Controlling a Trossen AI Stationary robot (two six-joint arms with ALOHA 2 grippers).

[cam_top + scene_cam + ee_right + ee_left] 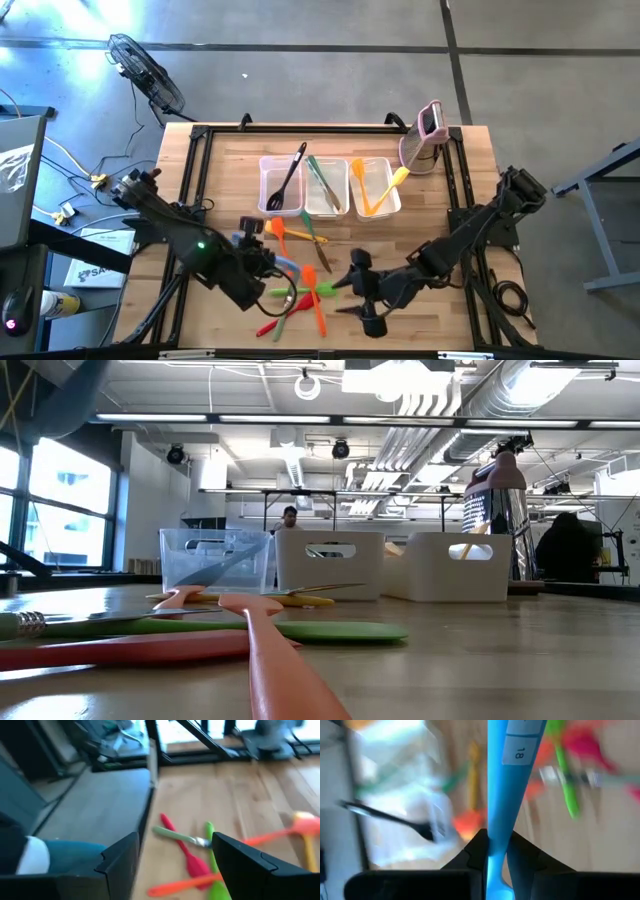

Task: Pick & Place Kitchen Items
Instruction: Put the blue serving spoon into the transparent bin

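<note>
wood table (470, 170) | left gripper (496, 851) clamps blue spatula (510, 780) | right gripper (172, 852) spread, empty

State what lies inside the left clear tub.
Inside the left clear tub lies one black utensil, its handle poking over the rim. The floor under its head is covered.

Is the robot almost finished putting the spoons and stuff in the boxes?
Not yet. Some are put away: a black spatula is in the left tub and orange and yellow ones in the right tub. The left tool is shut on a blue utensil. The right tool is open and empty. Several utensils remain on the table.
</note>
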